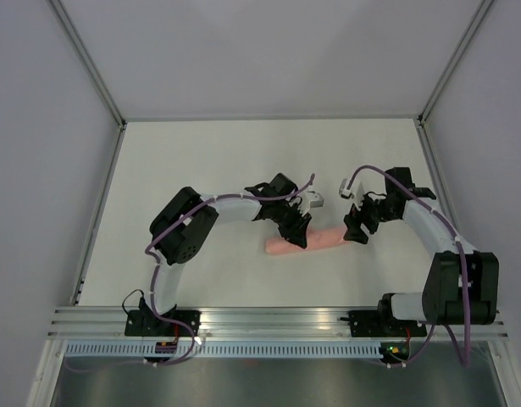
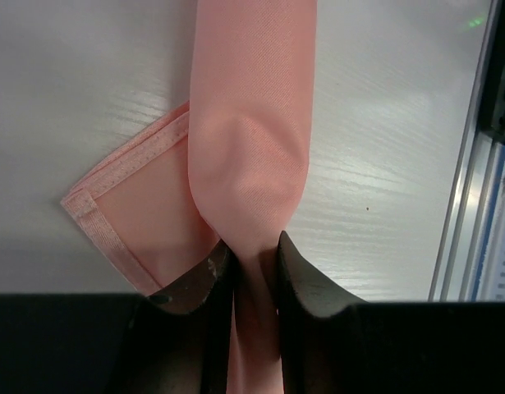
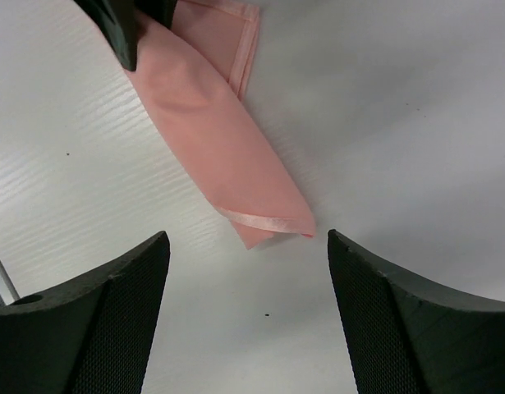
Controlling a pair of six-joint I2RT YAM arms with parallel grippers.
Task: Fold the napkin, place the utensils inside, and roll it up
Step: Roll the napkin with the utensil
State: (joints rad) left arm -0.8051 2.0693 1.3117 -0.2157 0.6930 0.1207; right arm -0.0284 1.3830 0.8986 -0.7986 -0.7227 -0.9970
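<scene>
The salmon-pink napkin (image 1: 321,240) lies as a slim roll on the white table between the two arms. My left gripper (image 1: 298,236) is shut on the middle of the roll; in the left wrist view the napkin (image 2: 250,148) runs up from between the fingers (image 2: 196,283), with a hemmed corner flap sticking out to the left. My right gripper (image 1: 356,231) is open and empty just off the roll's right end; the right wrist view shows the napkin's end (image 3: 227,156) ahead of its spread fingers (image 3: 129,287). No utensils show; anything inside the roll is hidden.
The white table (image 1: 201,161) is walled on three sides. A metal rail (image 1: 268,322) runs along the near edge and also shows in the left wrist view (image 2: 474,213).
</scene>
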